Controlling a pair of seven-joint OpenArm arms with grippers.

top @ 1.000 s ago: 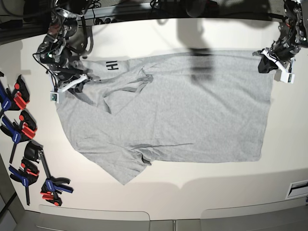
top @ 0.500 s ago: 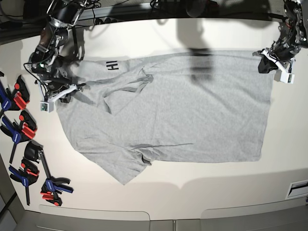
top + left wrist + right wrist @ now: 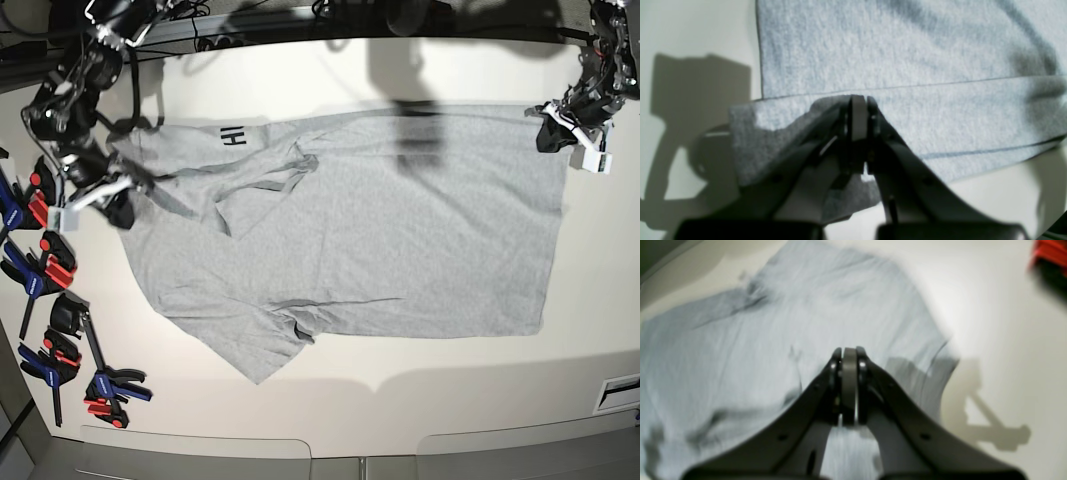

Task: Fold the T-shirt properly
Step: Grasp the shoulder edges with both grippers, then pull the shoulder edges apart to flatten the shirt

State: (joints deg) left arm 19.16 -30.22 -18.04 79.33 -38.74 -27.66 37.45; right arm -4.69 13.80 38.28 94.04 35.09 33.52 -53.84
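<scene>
While shut, right claw (image 3: 112, 196) moved outward.

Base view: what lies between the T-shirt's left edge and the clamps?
Bare table, except where the right gripper reaches over it between the T-shirt and the clamps.

Left gripper (image 3: 570, 135) near the surface's far right corner, jaws closed. Right gripper (image 3: 95, 195) near the left edge, jaws pressed together, arm angled down from the far-left corner.
</scene>
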